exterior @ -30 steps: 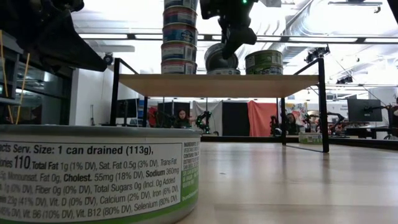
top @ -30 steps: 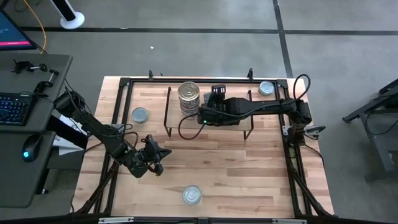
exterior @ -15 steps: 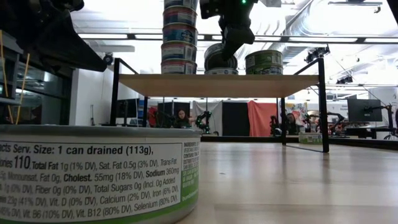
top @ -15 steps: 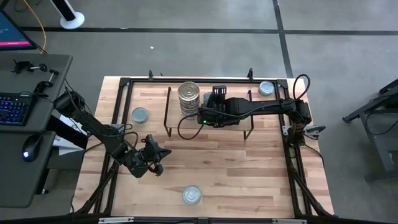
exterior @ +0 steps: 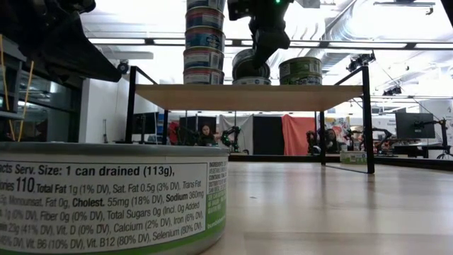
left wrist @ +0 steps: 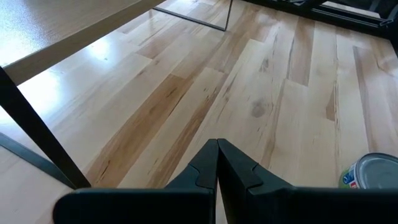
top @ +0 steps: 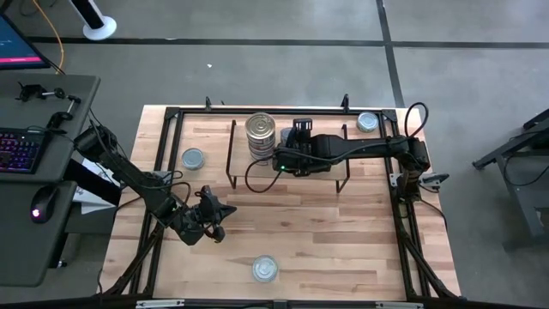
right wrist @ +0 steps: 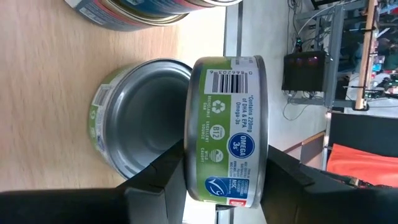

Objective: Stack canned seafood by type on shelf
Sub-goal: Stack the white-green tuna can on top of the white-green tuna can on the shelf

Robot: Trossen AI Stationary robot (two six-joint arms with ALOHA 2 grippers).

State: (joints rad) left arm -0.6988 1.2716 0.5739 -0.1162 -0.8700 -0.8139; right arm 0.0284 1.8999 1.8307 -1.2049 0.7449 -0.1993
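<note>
On the shelf (exterior: 311,97) a tall stack of cans (exterior: 204,39) stands at the left, and a stack of two cans stands at the right. Between them a green-labelled can with a silver top (right wrist: 140,124) rests on the board. My right gripper (right wrist: 227,168) is above it, shut on another green-labelled can (right wrist: 227,124), which is tilted just over the silver-topped one; whether they touch, I cannot tell. My left gripper (left wrist: 217,152) is shut on nothing, low over the table's near left part (top: 214,221). My right gripper pinches the green-labelled can across its two flat ends (right wrist: 189,174), one finger (right wrist: 158,180) on the underside and the other (right wrist: 292,180) on the upper face. It reaches in slanting downward from the table's right side. The can is tilted, clear of the shelf board (right wrist: 50,93).
Loose cans lie on the table: one at the left (top: 195,158), one near the front edge (top: 265,269) that fills the low view's foreground (exterior: 113,198), one at the far right corner (top: 368,121). A black frame (top: 163,172) edges the table. A desk with a keyboard (top: 21,146) stands left.
My right gripper has hardly moved above the shelf, nor has the held can. It stays in place and keeps its hold.
</note>
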